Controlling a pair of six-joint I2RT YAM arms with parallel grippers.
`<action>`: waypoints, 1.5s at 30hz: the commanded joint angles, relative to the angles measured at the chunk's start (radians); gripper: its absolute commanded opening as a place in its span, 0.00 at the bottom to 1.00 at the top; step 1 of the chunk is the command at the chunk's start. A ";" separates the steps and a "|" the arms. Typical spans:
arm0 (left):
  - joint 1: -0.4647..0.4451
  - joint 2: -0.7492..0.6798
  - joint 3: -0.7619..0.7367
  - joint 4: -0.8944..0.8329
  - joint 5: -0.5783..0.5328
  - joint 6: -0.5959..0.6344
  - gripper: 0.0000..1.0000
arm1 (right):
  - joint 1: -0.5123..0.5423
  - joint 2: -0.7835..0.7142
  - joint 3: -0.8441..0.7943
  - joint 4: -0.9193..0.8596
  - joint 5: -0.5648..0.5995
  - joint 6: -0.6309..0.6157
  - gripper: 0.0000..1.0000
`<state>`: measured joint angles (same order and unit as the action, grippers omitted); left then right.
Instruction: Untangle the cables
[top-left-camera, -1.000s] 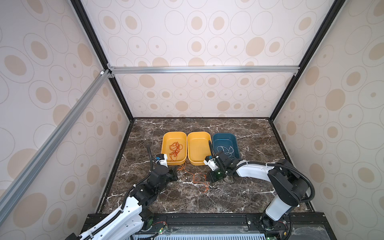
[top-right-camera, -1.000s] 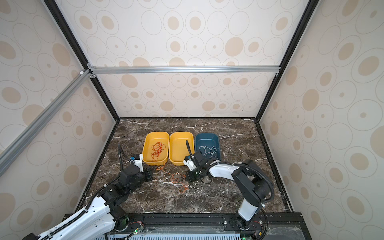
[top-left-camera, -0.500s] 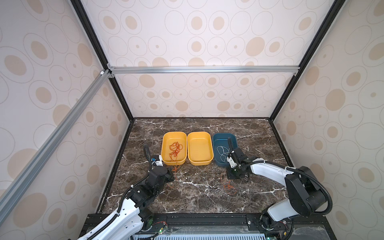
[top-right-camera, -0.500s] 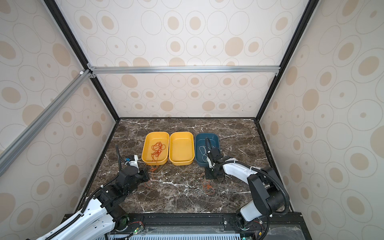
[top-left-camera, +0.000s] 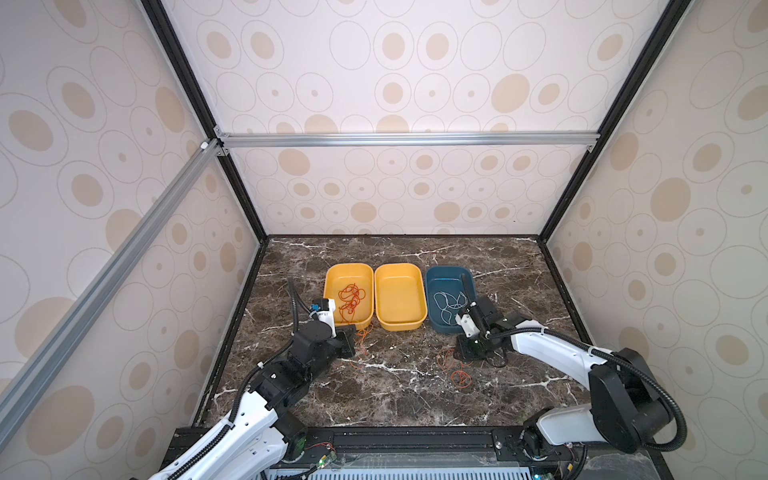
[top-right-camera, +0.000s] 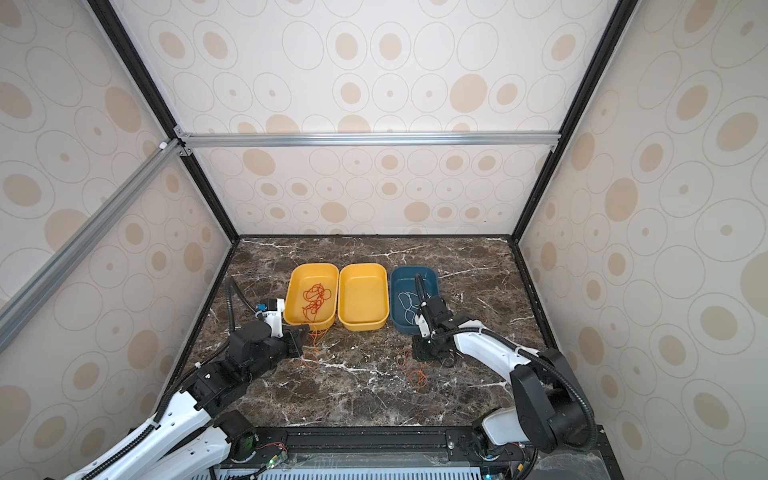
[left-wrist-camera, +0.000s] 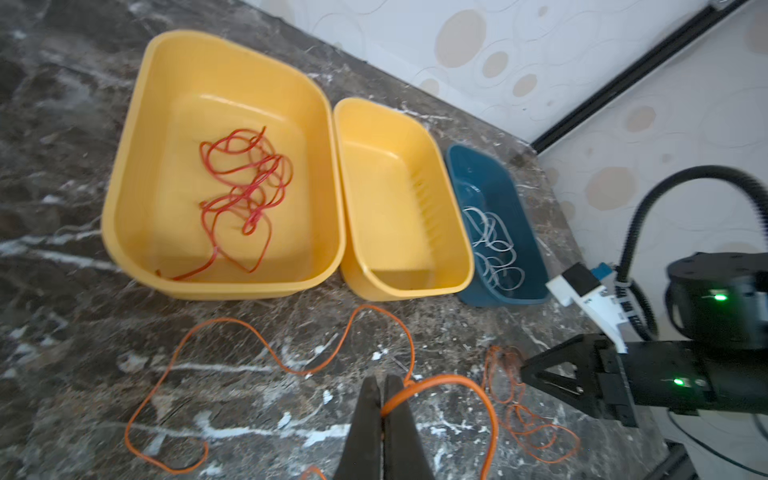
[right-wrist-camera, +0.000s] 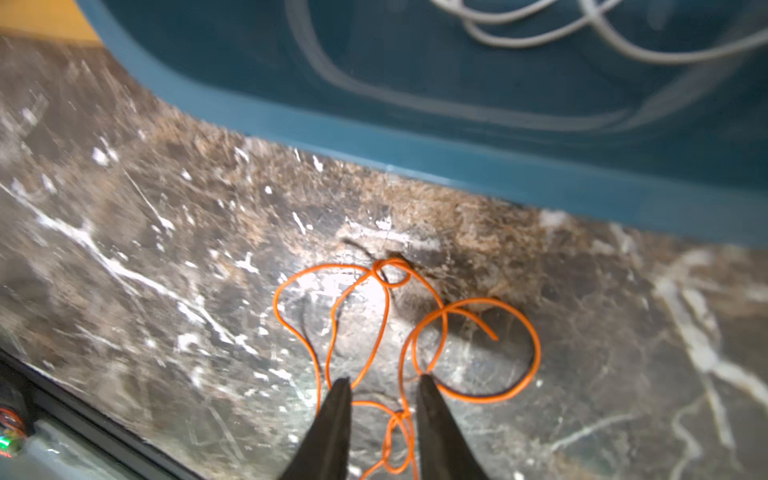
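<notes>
In both top views two separate orange cables lie on the counter (top-left-camera: 399, 395), on the near side of the three trays, with bare counter between them. One is at the left gripper (top-left-camera: 350, 337), just near of the yellow tray (top-left-camera: 328, 291) that holds the red cable (top-left-camera: 351, 297). The other, curled, is at the right gripper (top-left-camera: 457, 354), just near of the blue tray (top-left-camera: 428, 299) that holds the white cable (top-left-camera: 449, 303). No strand joins the two patches, and neither pair of jaws can be read from this height.

In the left wrist view the left gripper (left-wrist-camera: 381, 382) has its jaws pressed flat together on its orange cable (left-wrist-camera: 449, 377). From there the cable arcs over and drops to the bottom of the view. A wide slack bend of it lies between the jaws and the yellow tray (left-wrist-camera: 124, 232).

In the right wrist view the right gripper (right-wrist-camera: 383, 380) has its jaws a narrow way apart and clamps nothing. Orange strands pass between and under the tips. A small knot (right-wrist-camera: 388, 270) lies straight ahead on the jaws' own line, toward the blue tray (right-wrist-camera: 374, 141).

The right arm is clearly the nearer to that knot, and the left arm holds the other cable. As I judge it, a plain pull would tighten the knot rather than free it.
</notes>
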<state>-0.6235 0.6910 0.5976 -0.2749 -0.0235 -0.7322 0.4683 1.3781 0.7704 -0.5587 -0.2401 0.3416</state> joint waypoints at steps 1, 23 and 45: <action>0.003 0.013 0.121 0.019 0.071 0.062 0.00 | 0.001 -0.035 0.049 -0.054 0.001 -0.012 0.45; 0.005 0.570 0.796 0.092 0.103 0.263 0.00 | -0.002 -0.147 0.089 -0.084 0.068 -0.006 0.54; 0.037 0.799 0.569 0.250 0.014 0.190 0.00 | -0.005 -0.244 -0.013 -0.081 0.133 0.014 0.54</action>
<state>-0.5934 1.4818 1.1877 -0.0547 0.0196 -0.5091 0.4675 1.1442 0.7704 -0.6285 -0.1242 0.3508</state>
